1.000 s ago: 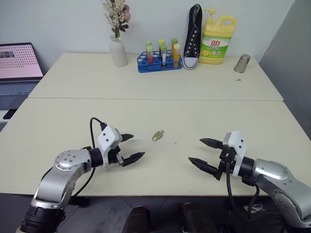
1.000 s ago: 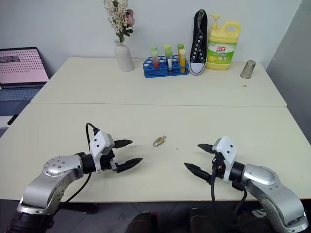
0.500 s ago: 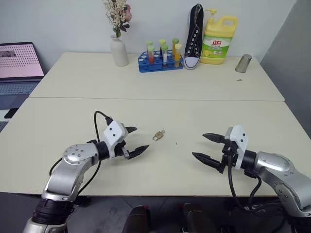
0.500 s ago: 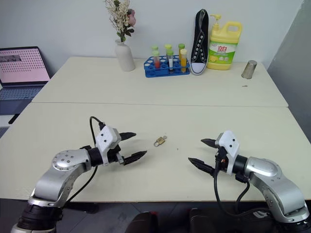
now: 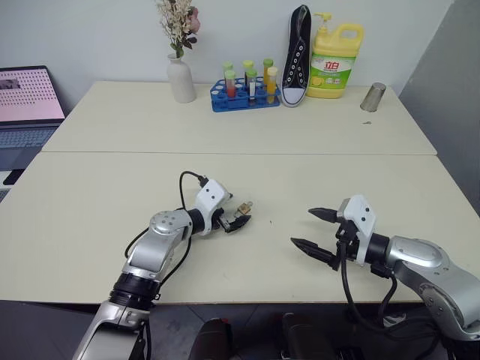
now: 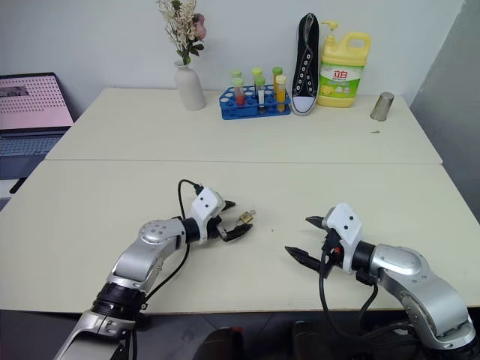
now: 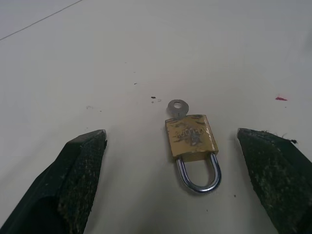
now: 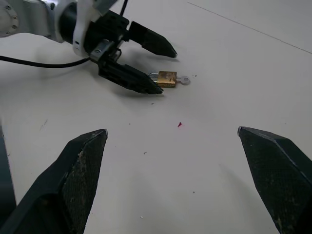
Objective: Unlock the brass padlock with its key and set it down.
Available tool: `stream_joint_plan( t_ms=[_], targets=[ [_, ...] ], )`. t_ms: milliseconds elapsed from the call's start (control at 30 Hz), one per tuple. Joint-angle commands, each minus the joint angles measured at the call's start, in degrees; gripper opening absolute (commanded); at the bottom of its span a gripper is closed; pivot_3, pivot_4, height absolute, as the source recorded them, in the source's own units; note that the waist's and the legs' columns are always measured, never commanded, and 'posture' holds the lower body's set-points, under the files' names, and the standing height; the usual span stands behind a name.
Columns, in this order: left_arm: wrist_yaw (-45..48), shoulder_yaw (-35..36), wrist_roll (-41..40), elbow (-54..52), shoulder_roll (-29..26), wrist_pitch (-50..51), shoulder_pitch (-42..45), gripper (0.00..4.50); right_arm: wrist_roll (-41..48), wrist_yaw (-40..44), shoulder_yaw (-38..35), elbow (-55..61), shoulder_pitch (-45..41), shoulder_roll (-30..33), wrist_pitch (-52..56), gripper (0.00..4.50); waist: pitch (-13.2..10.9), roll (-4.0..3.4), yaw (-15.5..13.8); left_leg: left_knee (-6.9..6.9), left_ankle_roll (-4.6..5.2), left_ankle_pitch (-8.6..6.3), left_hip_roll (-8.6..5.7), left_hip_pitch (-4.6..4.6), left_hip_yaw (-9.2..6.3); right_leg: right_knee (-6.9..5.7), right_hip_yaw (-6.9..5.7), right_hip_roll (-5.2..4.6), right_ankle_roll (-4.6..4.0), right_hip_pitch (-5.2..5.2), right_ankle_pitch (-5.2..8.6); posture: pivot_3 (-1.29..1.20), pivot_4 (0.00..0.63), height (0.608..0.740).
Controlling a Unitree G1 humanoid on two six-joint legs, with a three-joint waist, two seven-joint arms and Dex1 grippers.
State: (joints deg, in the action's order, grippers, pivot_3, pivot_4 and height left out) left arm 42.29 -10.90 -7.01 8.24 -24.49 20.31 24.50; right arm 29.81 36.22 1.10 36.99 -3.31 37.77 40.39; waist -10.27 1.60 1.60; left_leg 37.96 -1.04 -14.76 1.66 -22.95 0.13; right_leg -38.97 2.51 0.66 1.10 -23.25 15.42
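Since a second earlier, the left claw [image 5: 238, 214] had pushed in from the left until its wide-open fingers straddled the padlock [image 7: 191, 138], gripping nothing. That padlock lay flat near the middle of the counter [image 5: 97, 195], shackle toward the claw, with the key [image 7: 177, 107] seated in its far end. Small, hard and probably light, it looked apt to skid on the smooth top; pinching the flat brass sides seemed safest, leaving the key head free. The right claw [image 5: 313, 229] hung wide open and empty, well off to the right.
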Motion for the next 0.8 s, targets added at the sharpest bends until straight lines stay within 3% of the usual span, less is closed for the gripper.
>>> stream_joint_plan(
  t_ms=[33, 233, 600, 800],
  targets=[
    [0.91, -1.01, 1.03, 1.56, 0.87, -1.54, 1.9, 4.5, 0.83, -0.63, -1.4, 3.36, 0.28, 0.17, 0.05, 4.49, 0.0, 0.0, -0.01, 0.0, 0.0, 0.0, 0.0, 0.0, 0.0, 0.0, 0.0, 0.0, 0.0, 0.0, 0.0, 0.0, 0.15, 0.74],
    [2.84, -1.58, 1.46, 2.06, 0.86, -0.42, 2.18, 4.5, 1.44, -1.78, -1.51, 4.77, 0.83, -0.22, 0.48, 4.49, 0.01, 0.01, -0.01, 0.01, 0.0, 0.0, -0.01, 0.01, 0.01, 0.0, 0.0, 0.0, 0.0, 0.02, 0.0, 0.0, 0.15, 0.74],
    [4.27, -2.32, 2.67, 1.08, -0.77, 1.52, 1.67, 0.97, 2.59, -1.63, -2.42, 4.82, 0.71, -1.73, -0.78, 4.5, 0.02, 0.01, -0.01, 0.02, 0.0, 0.0, 0.0, 0.04, 0.0, -0.02, 0.0, 0.0, 0.0, 0.03, 0.0, 0.0, 0.15, 0.74],
    [8.2, -2.82, 1.68, -0.89, -1.92, -3.74, 1.02, 0.97, 1.91, -1.74, -2.52, 4.67, 0.94, -1.46, -1.34, 4.5, 0.02, 0.01, 0.1, 0.0, 0.0, 0.0, 0.03, 0.04, 0.0, -0.02, 0.0, 0.03, 0.0, 0.03, 0.0, 0.0, 0.15, 0.74]
  ],
)
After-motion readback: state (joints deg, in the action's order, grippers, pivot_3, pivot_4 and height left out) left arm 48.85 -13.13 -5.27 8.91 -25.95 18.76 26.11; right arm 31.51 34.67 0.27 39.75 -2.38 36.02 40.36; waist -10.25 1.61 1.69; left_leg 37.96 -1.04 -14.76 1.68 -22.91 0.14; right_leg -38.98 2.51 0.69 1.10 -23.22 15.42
